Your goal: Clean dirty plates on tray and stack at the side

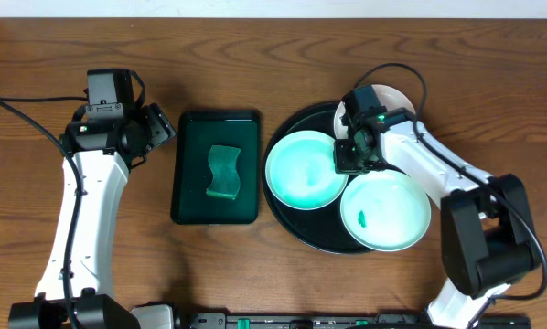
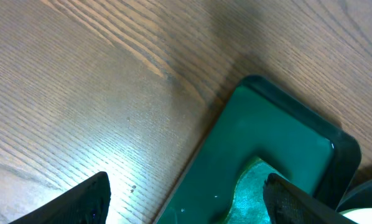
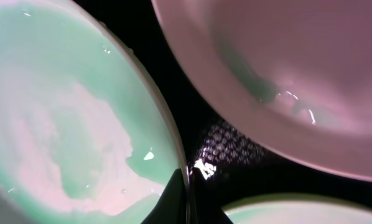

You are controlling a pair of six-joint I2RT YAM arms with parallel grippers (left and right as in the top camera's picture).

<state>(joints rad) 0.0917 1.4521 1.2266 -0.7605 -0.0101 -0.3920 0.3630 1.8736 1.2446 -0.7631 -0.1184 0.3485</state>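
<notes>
Three pale plates lie on the round black tray [image 1: 292, 219]. My right gripper [image 1: 347, 163] is shut on the right rim of the left plate [image 1: 301, 170], which has a wet mint-green film. In the right wrist view one finger [image 3: 170, 200] lies inside that plate [image 3: 61, 124] and the other sits outside the rim, against the dark tray [image 3: 170, 81]. The front right plate [image 1: 386, 212] carries a small green smudge. The back plate [image 1: 392, 96] is partly hidden under the right arm. My left gripper [image 1: 161, 128] hangs open above the table, left of the green tray.
A rectangular dark green tray [image 1: 191, 196] holding a green wavy-edged sponge [image 1: 224, 171] sits left of the black tray. In the left wrist view the open fingers straddle that green tray's edge [image 2: 248, 143], with the sponge [image 2: 251, 193] near the right finger.
</notes>
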